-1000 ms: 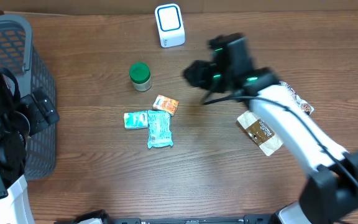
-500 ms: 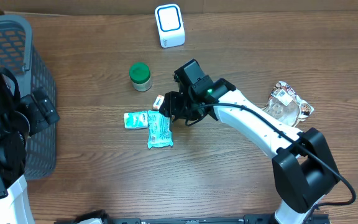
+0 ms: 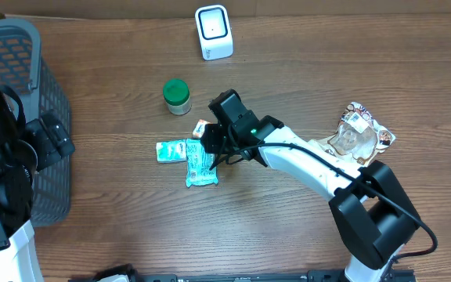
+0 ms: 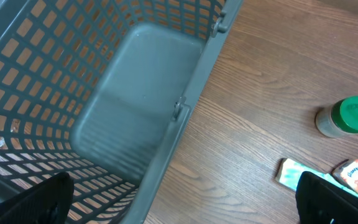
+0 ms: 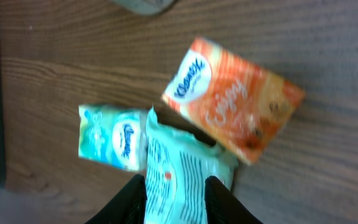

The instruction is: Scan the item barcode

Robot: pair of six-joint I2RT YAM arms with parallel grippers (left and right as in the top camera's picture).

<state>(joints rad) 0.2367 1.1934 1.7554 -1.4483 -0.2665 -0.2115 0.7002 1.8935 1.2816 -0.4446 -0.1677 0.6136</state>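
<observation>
R claw (image 5: 176, 199) set over teal tissue pack (image 3: 200, 168) lying on worktop (image 3: 288, 227), fingers (image 5: 132, 200) part open, still above it, prob. to lift it toward scanner (image 3: 214, 31); firm grip? not yet. L claw (image 4: 185, 205) wide, idle by basket (image 4: 55, 93).

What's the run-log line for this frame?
phase: pick | right gripper: above teal packet on table, no grip yet | left gripper: open, above basket | scanner: nothing presented
</observation>
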